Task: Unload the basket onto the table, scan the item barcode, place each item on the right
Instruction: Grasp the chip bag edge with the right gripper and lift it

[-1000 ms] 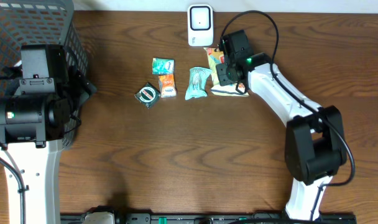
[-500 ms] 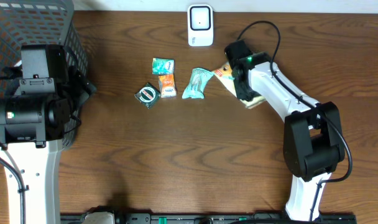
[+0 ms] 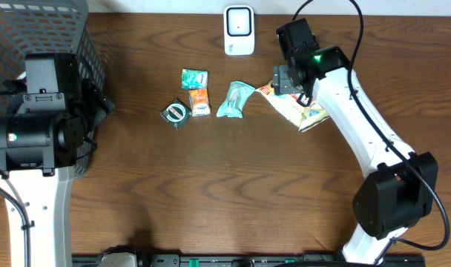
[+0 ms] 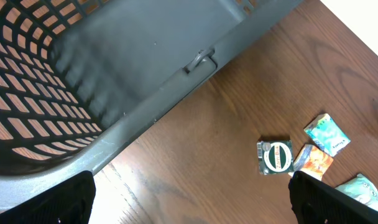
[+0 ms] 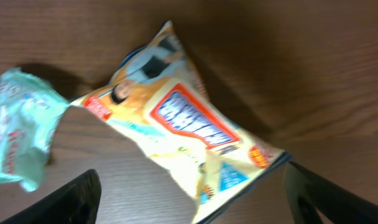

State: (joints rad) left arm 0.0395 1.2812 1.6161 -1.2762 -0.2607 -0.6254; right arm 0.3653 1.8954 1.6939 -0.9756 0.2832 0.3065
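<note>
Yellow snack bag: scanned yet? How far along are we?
Done: nothing visibly finished. In hand: nothing; the right pincer hangs open over the yellow plastic snack bag, which lies on the wooden table near the white box-shaped scanner. Left: grasp it, present its barcode, then the four small packets.

The overhead camera hangs far above and looks straight down on the whole table point(image 3: 211, 193), with both arms in frame. The left wrist camera looks down at a slant from beside the basket point(image 4: 145, 68); it shares the basket and the small packets point(image 4: 275, 155) with the overhead view. The right wrist camera faces down, close over the yellow snack bag point(image 5: 189, 130), which the overhead also shows.
</note>
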